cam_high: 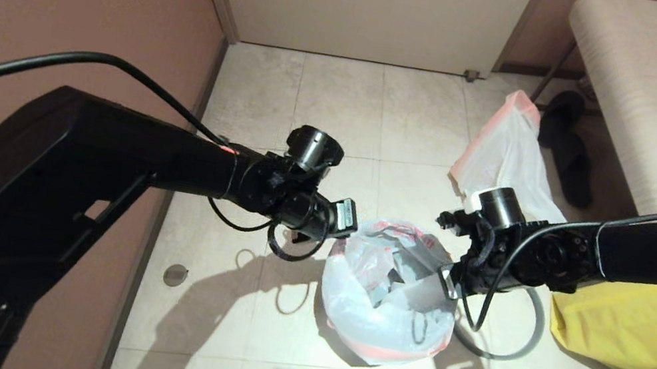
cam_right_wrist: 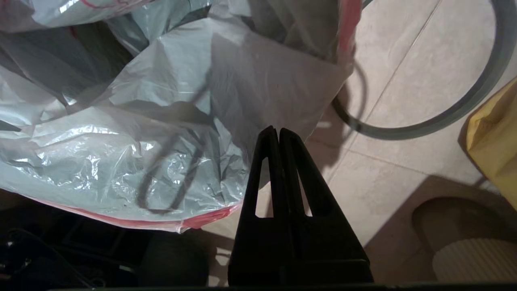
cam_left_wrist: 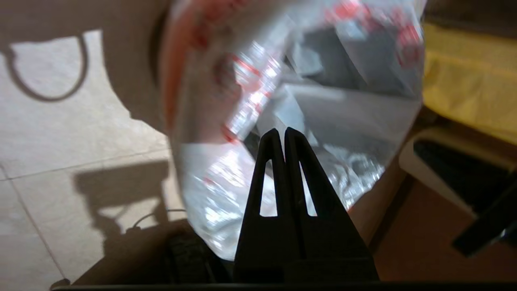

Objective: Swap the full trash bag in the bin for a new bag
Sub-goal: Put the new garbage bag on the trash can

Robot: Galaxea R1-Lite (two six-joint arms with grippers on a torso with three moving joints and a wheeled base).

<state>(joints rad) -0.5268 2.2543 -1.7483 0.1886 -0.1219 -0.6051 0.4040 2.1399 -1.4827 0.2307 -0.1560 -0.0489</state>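
Reaching inward from both sides, left pincer (cam_left_wrist: 284, 133) and right pincer (cam_right_wrist: 278, 132) hover closed, empty, beside the new bag (cam_high: 381, 288).

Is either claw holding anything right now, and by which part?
Nothing is held: the left claw and right claw are both shut empty beside the bag.

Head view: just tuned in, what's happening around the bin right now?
A white bag with red print is draped over the bin, which is hidden under it. The left pincer and right pincer are both shut and empty, one on each side of the bag's mouth. The grey hoop lies on the floor beside it. Another white bag with a pink rim stands behind.
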